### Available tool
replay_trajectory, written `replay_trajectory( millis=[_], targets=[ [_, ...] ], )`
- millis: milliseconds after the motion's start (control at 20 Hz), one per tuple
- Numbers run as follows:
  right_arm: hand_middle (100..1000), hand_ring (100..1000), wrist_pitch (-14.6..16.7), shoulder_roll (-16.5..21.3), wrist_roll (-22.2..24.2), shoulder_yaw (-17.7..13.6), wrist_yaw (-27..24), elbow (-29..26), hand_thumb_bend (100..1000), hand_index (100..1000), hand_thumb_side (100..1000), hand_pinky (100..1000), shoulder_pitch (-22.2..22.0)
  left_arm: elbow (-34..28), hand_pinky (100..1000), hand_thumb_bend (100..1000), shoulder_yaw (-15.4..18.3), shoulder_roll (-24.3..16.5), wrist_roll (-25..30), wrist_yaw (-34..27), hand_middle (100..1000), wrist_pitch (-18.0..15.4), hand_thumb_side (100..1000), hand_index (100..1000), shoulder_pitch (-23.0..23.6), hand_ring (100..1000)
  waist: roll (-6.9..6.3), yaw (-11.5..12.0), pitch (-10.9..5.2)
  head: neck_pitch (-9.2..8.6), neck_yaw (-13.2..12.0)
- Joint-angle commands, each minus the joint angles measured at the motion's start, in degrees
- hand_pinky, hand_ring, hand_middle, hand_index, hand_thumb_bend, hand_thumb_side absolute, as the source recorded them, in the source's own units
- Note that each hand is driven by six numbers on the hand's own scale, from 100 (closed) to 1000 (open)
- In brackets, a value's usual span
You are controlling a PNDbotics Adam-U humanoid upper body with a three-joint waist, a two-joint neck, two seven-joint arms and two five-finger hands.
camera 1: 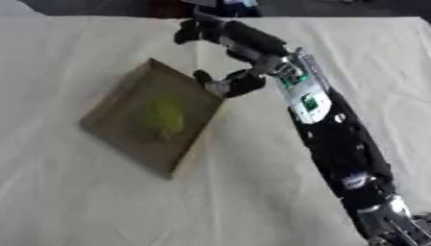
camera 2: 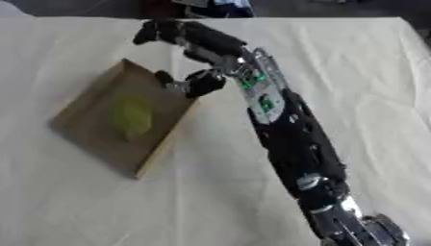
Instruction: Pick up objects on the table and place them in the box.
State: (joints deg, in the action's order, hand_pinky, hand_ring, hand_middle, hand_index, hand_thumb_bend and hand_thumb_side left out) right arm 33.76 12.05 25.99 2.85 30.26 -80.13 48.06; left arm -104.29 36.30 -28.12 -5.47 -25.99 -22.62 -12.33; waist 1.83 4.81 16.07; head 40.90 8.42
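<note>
- the table (camera 1: 101, 211) is the biggest thing here, covered edge to edge in a pale cream cloth with soft creases running through it; it looks matte and slightly rumpled.
- the right arm (camera 1: 336, 139) comes in from the lower right corner and stretches diagonally up toward the far middle of the table; it is mostly black with silver joints and a pale panel with small green lights near the wrist.
- the box (camera 1: 118, 115) is a shallow brown cardboard tray, squarish and turned like a diamond, lying left of centre on the cloth; its low walls look plain and dull, and the near right wall shows a lighter edge.
- the right hand (camera 1: 221, 34) hangs above the table just beyond the box's far right corner; its fingers are curled and bent downward with nothing between them, and the thumb (camera 1: 221, 85) hooks down close to the box's rim.
- the green object (camera 1: 161, 116) lies inside the box, near its middle; it is a rounded, oval lump, yellowish green, blurred, with a soft mottled surface.
</note>
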Motion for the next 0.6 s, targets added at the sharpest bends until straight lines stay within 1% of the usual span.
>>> replay_trajectory(
  millis=[50,150,250,300,350,450,600],
  targets=[
    [837,955,-5.3,5.6,-1.3,-4.0,-10.7,-7.5,100,918,100,882,-0.1,-1.5,871,100,1.0,-1.6,-0.8,0.6,689,0.0,597,823,0.2,867,-0.39,-0.3,-1.42,0.33,-0.9],
    [837,951,-8.8,8.7,-3.1,-6.8,-16.9,-11.3,100,922,100,882,-1.2,-1.7,872,100,1.2,-1.5,-1.1,0.9,689,0.1,597,823,0.5,867,-0.4,-0.6,-1.54,0.31,-1.4],
    [851,942,-12.0,12.0,-6.2,-9.7,-22.9,-14.8,100,966,100,875,-2.6,-1.7,871,100,1.3,-1.5,-1.3,1.2,688,0.2,596,823,0.8,867,-0.47,-0.9,-1.56,0.27,-1.8],
    [854,939,-13.0,13.7,-8.0,-11.0,-25.5,-16.4,100,976,100,871,-3.5,-1.8,871,100,1.4,-1.5,-1.4,1.3,688,0.1,596,823,0.9,867,-0.52,-1.1,-1.56,0.21,-2.0],
    [857,934,-13.4,15.4,-9.7,-12.1,-28.1,-17.8,100,982,100,866,-4.6,-1.8,872,100,1.5,-1.5,-1.5,1.5,688,0.1,596,823,1.1,867,-0.55,-1.2,-1.56,0.18,-2.2],
    [850,925,-13.4,18.9,-13.0,-14.6,-32.3,-20.0,100,979,100,862,-7.3,-1.7,872,100,1.9,-1.5,-1.8,1.7,688,0.0,596,823,1.6,867,-0.62,-1.6,-1.59,0.27,-2.8],
    [838,910,-12.1,23.0,-17.8,-18.0,-36.2,-21.7,100,954,100,855,-11.5,-1.6,871,100,2.2,-1.7,-2.1,2.0,688,-0.3,596,822,2.0,866,-0.61,-2.3,-1.68,0.67,-3.6]
  ],
)
